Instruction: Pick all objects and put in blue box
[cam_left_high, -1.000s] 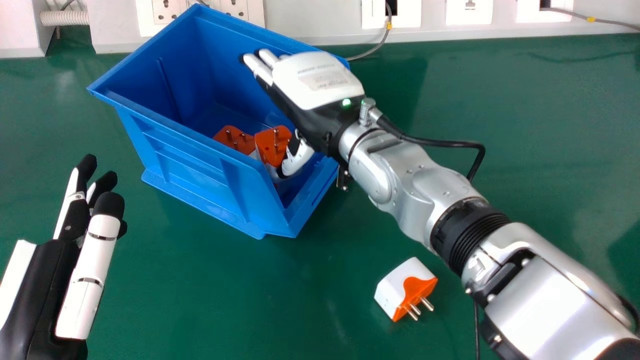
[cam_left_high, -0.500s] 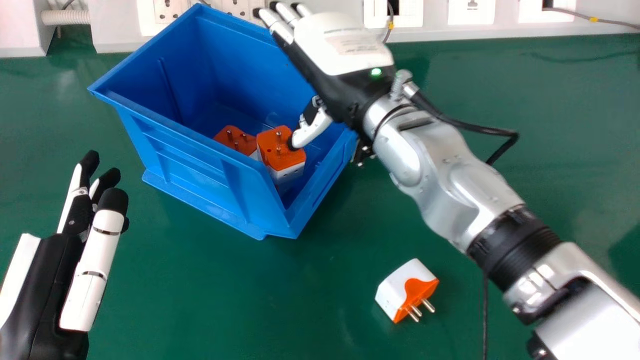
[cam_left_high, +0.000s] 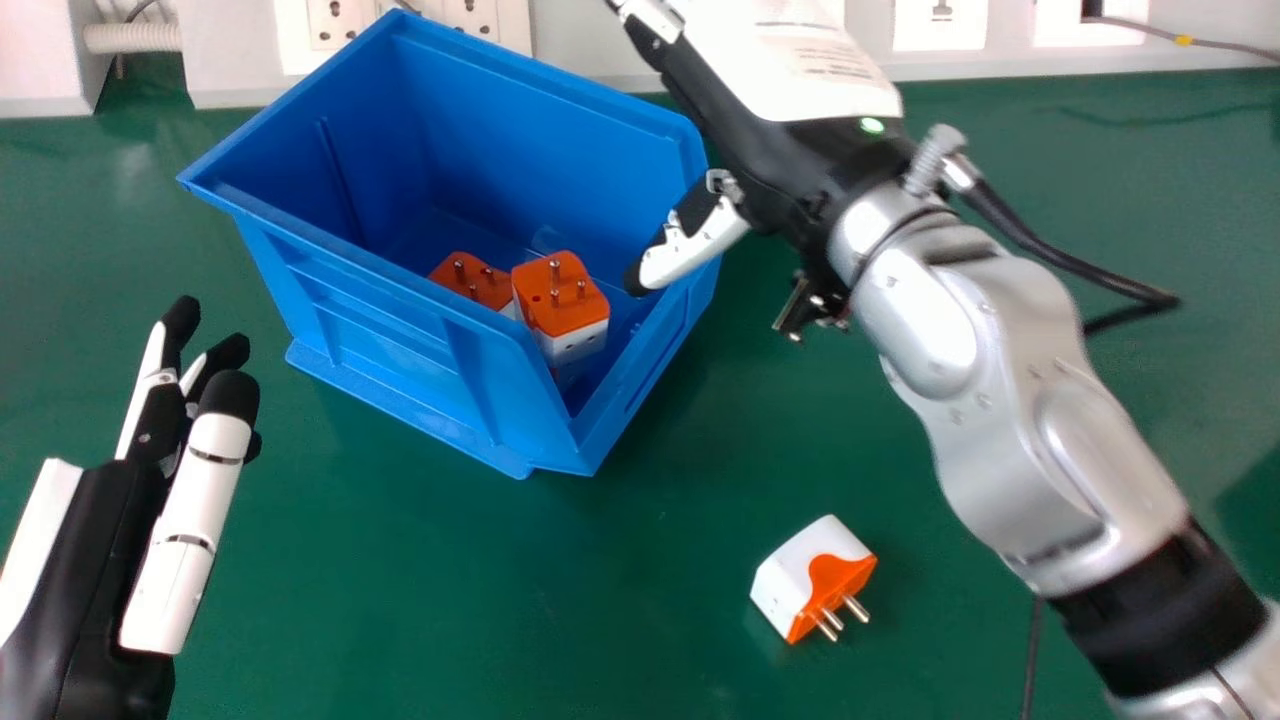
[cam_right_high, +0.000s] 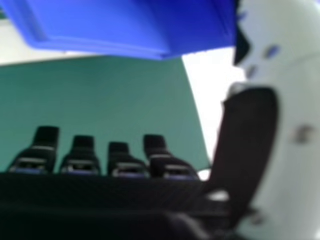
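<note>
Blue box (cam_left_high: 380, 320) holding two plugs (cam_left_high: 565, 305), third plug (cam_left_high: 810, 575) on green table (cam_left_high: 450, 590), sockets (cam_left_high: 335, 22) behind, right hand (cam_left_high: 790, 75) empty, fingers apart, left hand (cam_left_high: 190, 520) fingers straight.

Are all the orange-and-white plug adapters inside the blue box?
No, one adapter lies on the green table, outside the box.
</note>
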